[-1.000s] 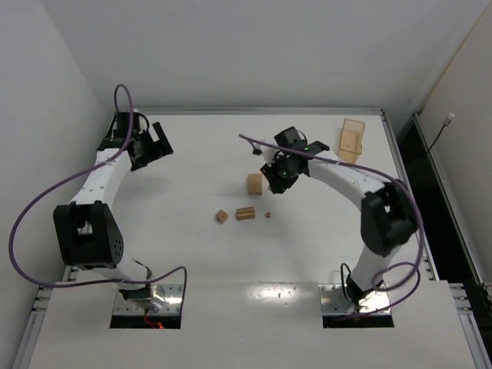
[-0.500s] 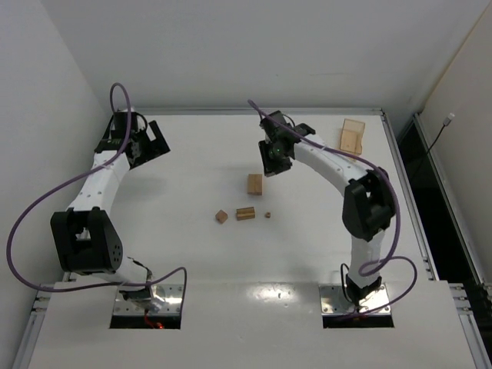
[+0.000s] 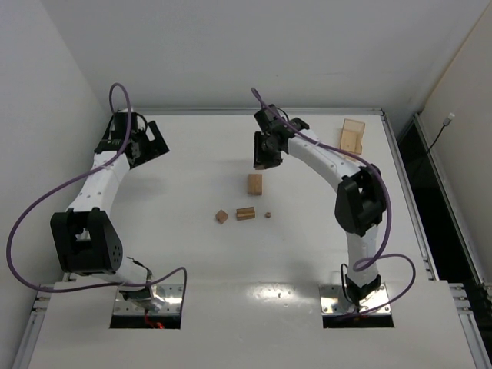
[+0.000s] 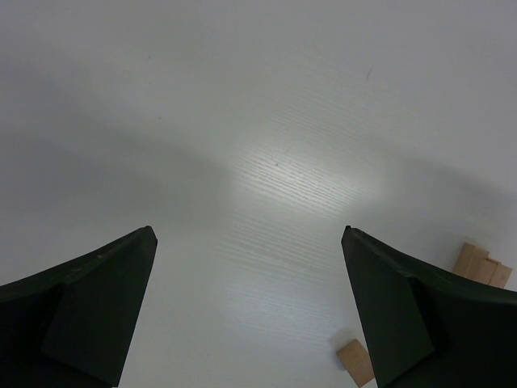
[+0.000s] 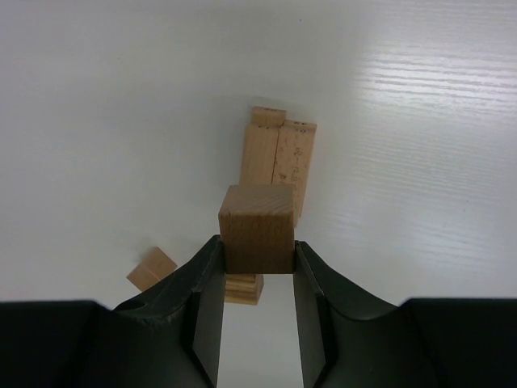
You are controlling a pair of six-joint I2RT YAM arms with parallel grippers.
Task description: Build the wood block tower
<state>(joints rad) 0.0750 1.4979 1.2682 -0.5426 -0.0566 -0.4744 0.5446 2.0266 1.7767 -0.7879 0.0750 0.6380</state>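
Right claw, clamped on a wooden cube, near the paired bars at the centre of the surface; left claw apart, empty, upper left of overhead view. Risk: an off-centre release could topple cube and bars.

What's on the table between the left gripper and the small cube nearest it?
Nothing. In the top view, the stretch of table between the left gripper and the small cube is bare.

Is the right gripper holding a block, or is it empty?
Holding one. The right gripper is shut on a wood cube: the right wrist view shows the cube pinched tight on both sides.
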